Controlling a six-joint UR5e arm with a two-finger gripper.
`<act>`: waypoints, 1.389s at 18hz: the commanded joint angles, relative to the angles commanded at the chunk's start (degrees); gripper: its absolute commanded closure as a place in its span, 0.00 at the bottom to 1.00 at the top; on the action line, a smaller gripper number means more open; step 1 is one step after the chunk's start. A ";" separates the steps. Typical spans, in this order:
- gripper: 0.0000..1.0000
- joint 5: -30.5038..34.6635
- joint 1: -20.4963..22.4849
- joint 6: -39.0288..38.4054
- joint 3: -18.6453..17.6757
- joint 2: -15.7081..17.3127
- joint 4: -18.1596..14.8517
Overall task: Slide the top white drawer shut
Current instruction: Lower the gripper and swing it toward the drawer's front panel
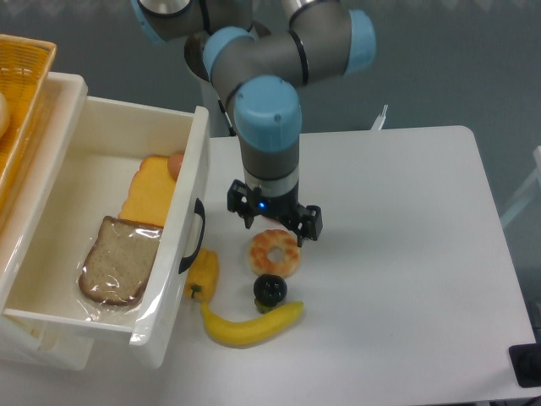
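Note:
The top white drawer [180, 269] stands pulled out at the left, its front panel with a curved black handle [197, 235] facing the table. Inside lie a wrapped bread slice [118, 260] and a yellow cheese slice [150, 193]. My gripper [275, 216] hangs over the table to the right of the drawer front, high above a toy donut [274, 252]. Its fingers [237, 203] are spread wide and hold nothing that I can see. It is a short gap away from the handle and does not touch the drawer.
On the white table [397, 254] by the drawer front lie a yellow pepper [203, 272], a black round piece [270, 289] and a banana [252, 325]. An orange-yellow woven basket [21, 93] sits on top at the far left.

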 joint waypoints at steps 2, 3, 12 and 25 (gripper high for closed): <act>0.00 0.00 0.09 -0.62 0.71 -0.80 0.00; 0.00 -0.26 0.09 -2.27 0.71 -1.15 0.00; 0.00 -1.31 -1.23 -8.96 0.62 -3.61 0.44; 0.00 -12.39 -0.88 -9.85 0.54 -4.31 -0.26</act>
